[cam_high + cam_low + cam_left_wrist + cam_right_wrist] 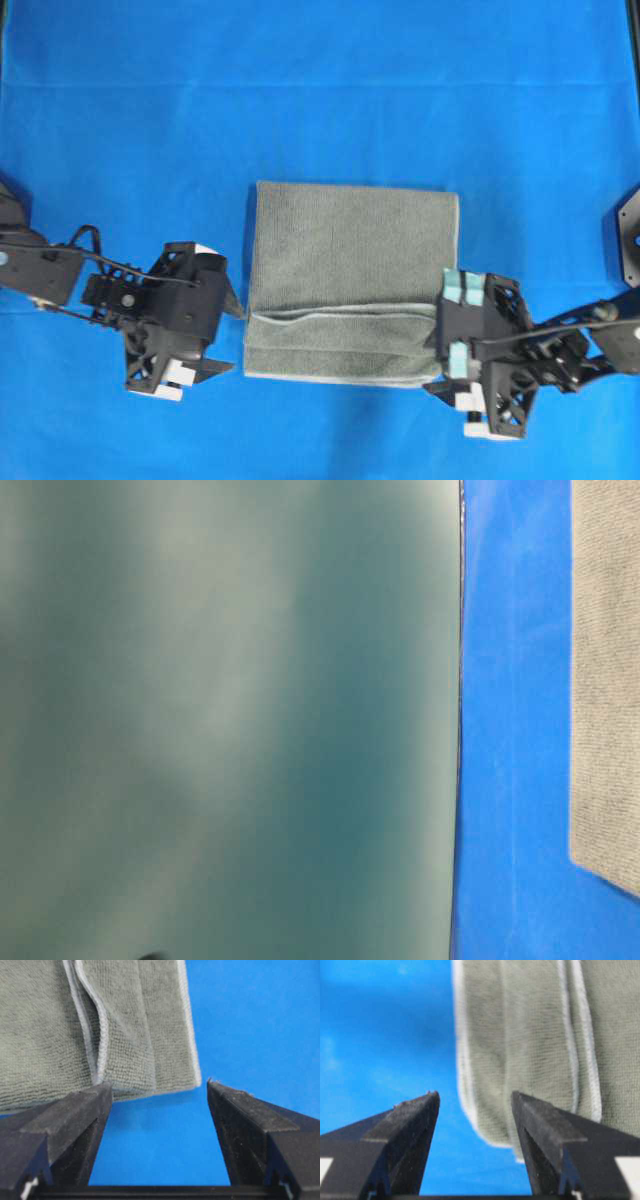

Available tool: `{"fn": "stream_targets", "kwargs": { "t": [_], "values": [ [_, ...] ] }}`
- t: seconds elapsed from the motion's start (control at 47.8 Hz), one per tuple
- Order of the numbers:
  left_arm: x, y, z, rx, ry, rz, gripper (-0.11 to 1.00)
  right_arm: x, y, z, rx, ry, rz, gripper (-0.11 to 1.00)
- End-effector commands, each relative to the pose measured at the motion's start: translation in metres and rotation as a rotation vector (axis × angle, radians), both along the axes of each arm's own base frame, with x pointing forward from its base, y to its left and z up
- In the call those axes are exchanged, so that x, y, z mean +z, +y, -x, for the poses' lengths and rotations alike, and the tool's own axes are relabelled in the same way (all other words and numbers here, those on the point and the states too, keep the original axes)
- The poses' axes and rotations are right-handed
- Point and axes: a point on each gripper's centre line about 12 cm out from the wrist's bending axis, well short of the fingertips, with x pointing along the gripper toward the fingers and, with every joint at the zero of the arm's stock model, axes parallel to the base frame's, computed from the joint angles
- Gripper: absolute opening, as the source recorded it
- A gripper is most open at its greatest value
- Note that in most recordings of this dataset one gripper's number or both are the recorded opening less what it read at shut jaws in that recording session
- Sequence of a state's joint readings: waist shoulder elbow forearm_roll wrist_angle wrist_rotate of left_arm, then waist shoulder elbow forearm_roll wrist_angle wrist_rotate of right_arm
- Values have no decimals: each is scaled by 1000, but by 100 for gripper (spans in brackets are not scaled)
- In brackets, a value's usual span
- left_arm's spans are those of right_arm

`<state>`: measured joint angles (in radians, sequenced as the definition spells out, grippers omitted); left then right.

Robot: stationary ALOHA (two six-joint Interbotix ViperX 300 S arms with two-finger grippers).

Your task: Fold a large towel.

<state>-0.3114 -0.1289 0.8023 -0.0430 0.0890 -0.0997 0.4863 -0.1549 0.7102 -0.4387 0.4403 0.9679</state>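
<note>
— Where was the towel (350, 285)?
— Flat on the desk (320, 90), near its middle, with folded layers stacked along the near edge.
— And the claws?
— The left claw (228, 338) sat just beside the towel's left edge; the right claw (455, 325) was over its near right corner.

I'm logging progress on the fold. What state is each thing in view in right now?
towel: folded, lying flat on the blue table covering, layered hems along its near edge, held by neither gripper.
left gripper: open, empty, beside the towel's left edge.
right gripper: open, empty, at the towel's right edge.
</note>
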Motion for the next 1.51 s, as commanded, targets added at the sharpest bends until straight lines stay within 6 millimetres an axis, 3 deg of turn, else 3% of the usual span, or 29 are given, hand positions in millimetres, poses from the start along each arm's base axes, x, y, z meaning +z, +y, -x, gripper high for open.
{"fn": "stream_targets", "kwargs": {
  "t": [0.0,0.146,0.314,0.481,0.711,0.857,1.15,1.359,1.484],
  "values": [
    [32,-6,1,-26,-89,20,72,35,7,1,18,-69,-9,62],
    [63,-17,14,-80,-185,40,72,64,12,10,58,-135,16,62],
    [93,-11,30,-95,-279,50,72,93,-7,22,58,-217,109,62],
    [128,9,58,-102,-427,26,72,128,-38,45,48,-361,230,62],
    [153,43,108,-41,-586,26,71,159,-72,90,16,-524,221,62],
    [149,63,137,18,-628,18,70,157,-96,117,-32,-574,240,62],
    [115,91,171,149,-634,-17,70,113,-135,158,-183,-620,227,62],
    [86,103,183,231,-596,-27,70,78,-148,169,-308,-585,183,61],
    [84,104,184,241,-586,-28,70,69,-147,166,-326,-553,179,61]
  ]
}}
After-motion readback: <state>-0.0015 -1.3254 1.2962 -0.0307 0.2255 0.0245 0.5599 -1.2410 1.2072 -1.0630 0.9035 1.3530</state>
